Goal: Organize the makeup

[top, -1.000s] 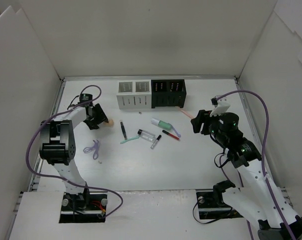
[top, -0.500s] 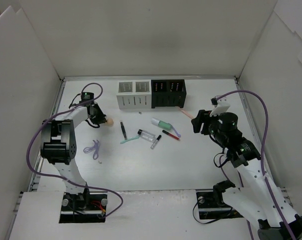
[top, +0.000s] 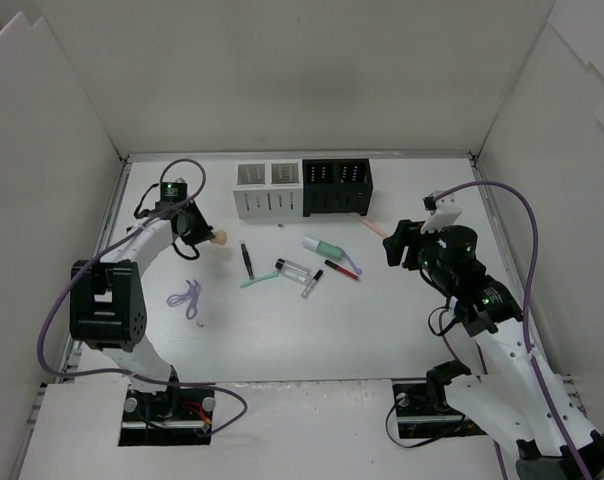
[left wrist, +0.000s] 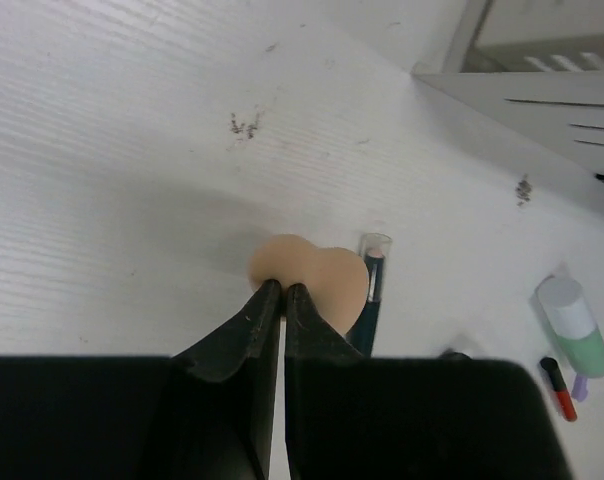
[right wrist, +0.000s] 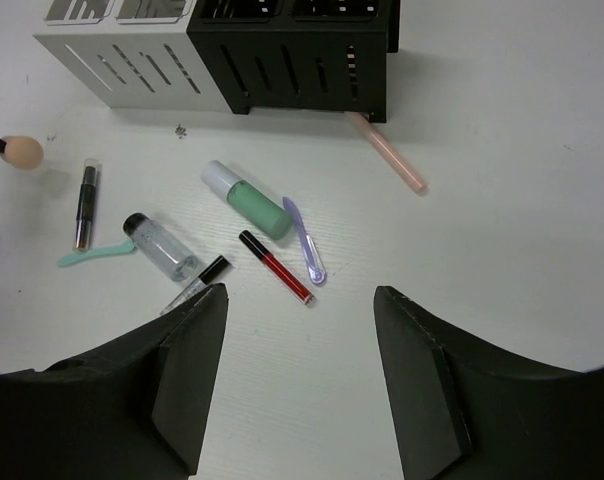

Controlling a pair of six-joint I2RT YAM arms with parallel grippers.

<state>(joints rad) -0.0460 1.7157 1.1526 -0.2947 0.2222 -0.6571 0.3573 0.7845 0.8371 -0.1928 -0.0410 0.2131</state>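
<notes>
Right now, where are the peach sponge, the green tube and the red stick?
peach sponge [left wrist: 320, 275], left wrist view, on its rounded body.
green tube [right wrist: 260, 208], right wrist view, on its green middle.
red stick [right wrist: 284, 273], right wrist view, on its red half.

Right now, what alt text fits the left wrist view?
The left gripper is shut on a peach sponge. Beside it lies a dark stick; a mint-green tube sits far right, a white slotted box top right.

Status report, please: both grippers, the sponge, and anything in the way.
Left gripper shut on peach sponge. Right gripper open, empty. Mint-green tube, red stick loose on table. Nothing seen between sponge and white box.
</notes>
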